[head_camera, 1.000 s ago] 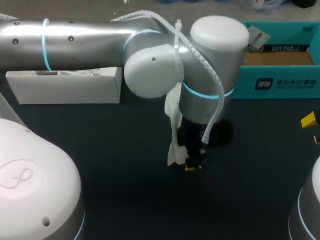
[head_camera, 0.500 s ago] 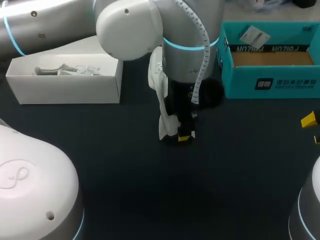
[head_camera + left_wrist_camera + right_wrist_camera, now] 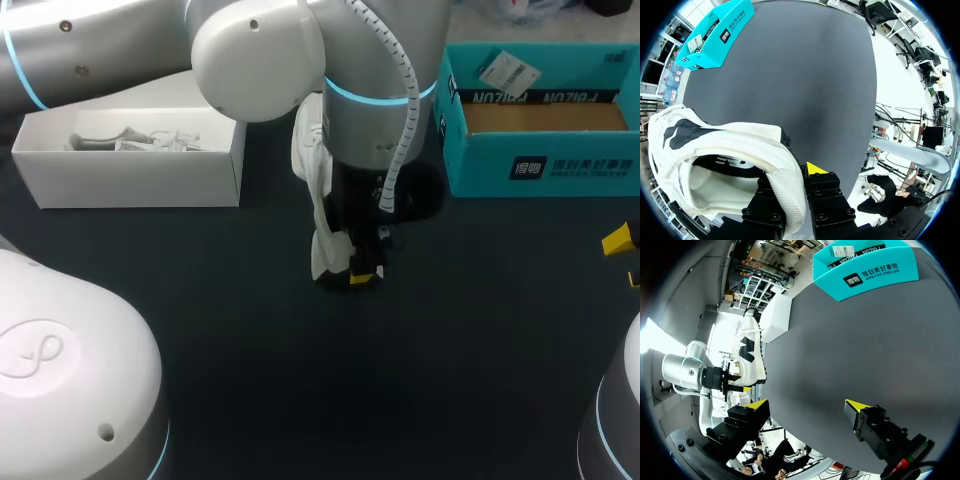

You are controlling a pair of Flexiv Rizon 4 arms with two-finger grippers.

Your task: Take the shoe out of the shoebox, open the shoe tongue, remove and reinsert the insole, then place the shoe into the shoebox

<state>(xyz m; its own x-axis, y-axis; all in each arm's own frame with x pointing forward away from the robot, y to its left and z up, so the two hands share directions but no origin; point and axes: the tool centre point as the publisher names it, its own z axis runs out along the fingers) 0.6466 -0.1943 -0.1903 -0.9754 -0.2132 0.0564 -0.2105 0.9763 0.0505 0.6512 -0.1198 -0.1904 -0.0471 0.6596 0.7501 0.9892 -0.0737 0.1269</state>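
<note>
Left wrist view, shoe (image 3: 735, 150), heel collar clamped in left end effector (image 3: 796, 175)

You are working over a dark grey table (image 3: 480, 330) with a plain matte top. Two boxes stand directly on it, both along the far side: a white box (image 3: 130, 175) towards the left and a teal box (image 3: 545, 165) towards the right, well apart from each other. Each sits flat on its base with its open top upward. The white one is long and low, its long wall turned towards you. The teal one is taller, brown inside, with a white label showing at its far wall.
</note>
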